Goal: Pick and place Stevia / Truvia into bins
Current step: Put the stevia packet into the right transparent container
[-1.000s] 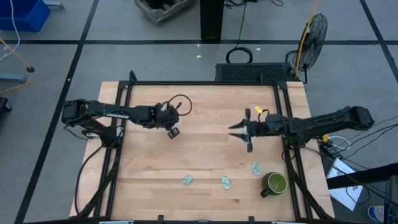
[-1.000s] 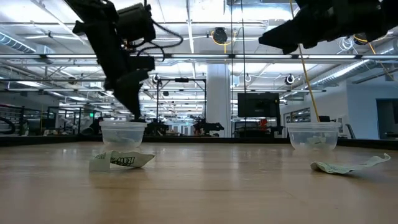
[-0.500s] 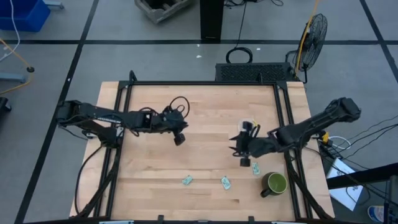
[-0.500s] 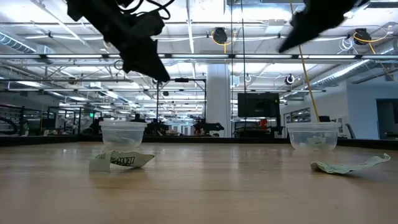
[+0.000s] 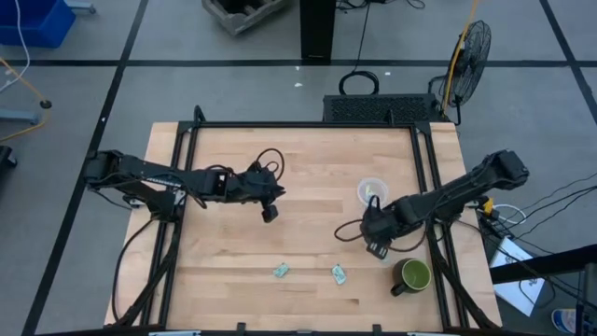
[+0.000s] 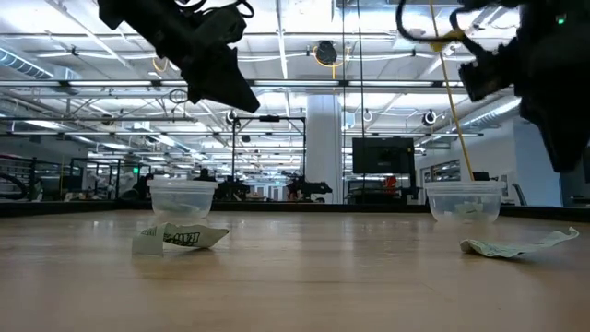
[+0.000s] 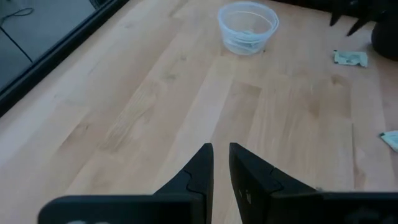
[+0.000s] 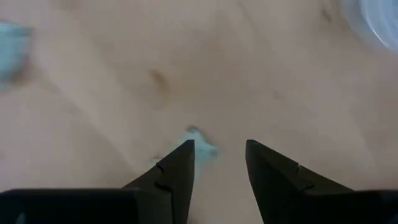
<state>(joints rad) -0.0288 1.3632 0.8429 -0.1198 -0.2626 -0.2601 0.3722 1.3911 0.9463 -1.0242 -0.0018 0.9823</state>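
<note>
Two clear cups stand on the table: one point(image 5: 371, 193) holds sachets, and the other point(image 6: 182, 198) shows only in the low view. My right gripper point(image 8: 219, 149) is open and low over the wood, with a pale green sachet point(image 8: 200, 144) just ahead of one fingertip. In the high view this gripper point(image 5: 376, 247) hides that sachet. Two more sachets point(image 5: 281, 271) point(image 5: 339, 274) lie flat near the table's near edge. My left gripper point(image 7: 221, 155) is shut and empty. It hangs above mid-table point(image 5: 269, 213), pointing toward the right cup point(image 7: 247, 28).
A dark green mug point(image 5: 411, 274) stands at the near right corner, close to my right gripper. Black frame rails run along the table's sides. Bare wood lies between the two arms. In the low view, crumpled sachets point(image 6: 180, 238) point(image 6: 516, 245) lie in front of the cups.
My right gripper has swung from beside the right cup toward the near edge and dropped low, tipping downward over the sachet by the mug. My left gripper has risen from the left cup's rim and moved a little toward the right and near side.
</note>
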